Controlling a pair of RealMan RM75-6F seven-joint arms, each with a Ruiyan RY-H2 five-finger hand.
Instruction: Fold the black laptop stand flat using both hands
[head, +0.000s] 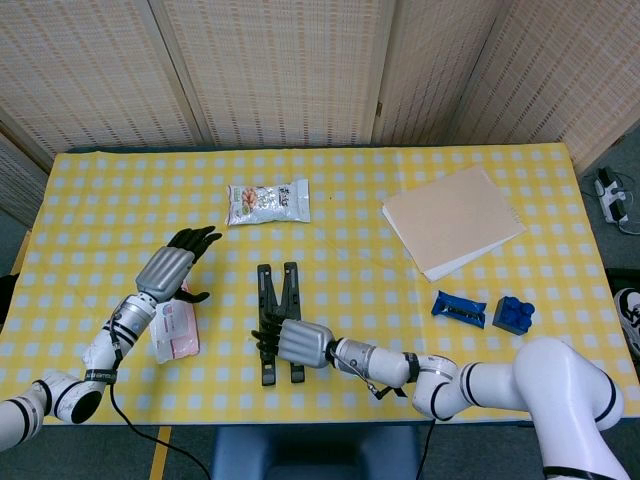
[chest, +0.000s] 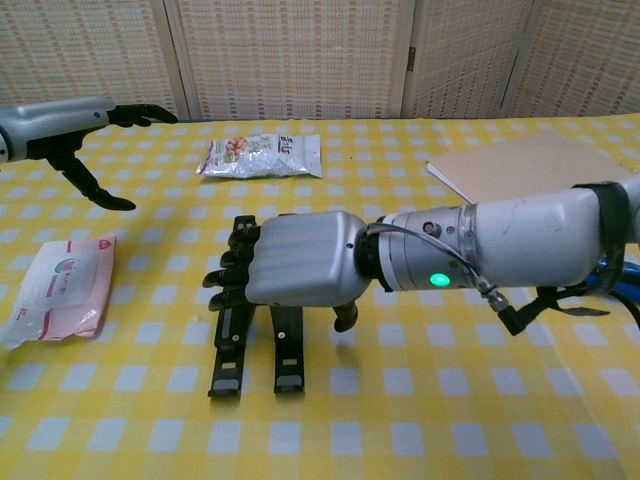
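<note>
The black laptop stand (head: 290, 285) lies flat on the yellow checked cloth, its two bars running toward me (chest: 288, 355). My right hand (head: 293, 343) sits over its near half. In the chest view this right hand (chest: 295, 262) has its fingers (chest: 228, 280) curled down around the left bar, and the thumb hangs beside the right bar. My left hand (head: 170, 268) hovers off to the left, away from the stand. Its fingers are spread and hold nothing (chest: 75, 135).
A pink wet-wipe pack (head: 172, 328) (chest: 62, 288) lies under the left forearm. A snack packet (head: 268, 202) (chest: 262, 156) lies behind the stand. Beige sheets (head: 452, 220) sit at the back right, with a blue packet and a blue block nearer.
</note>
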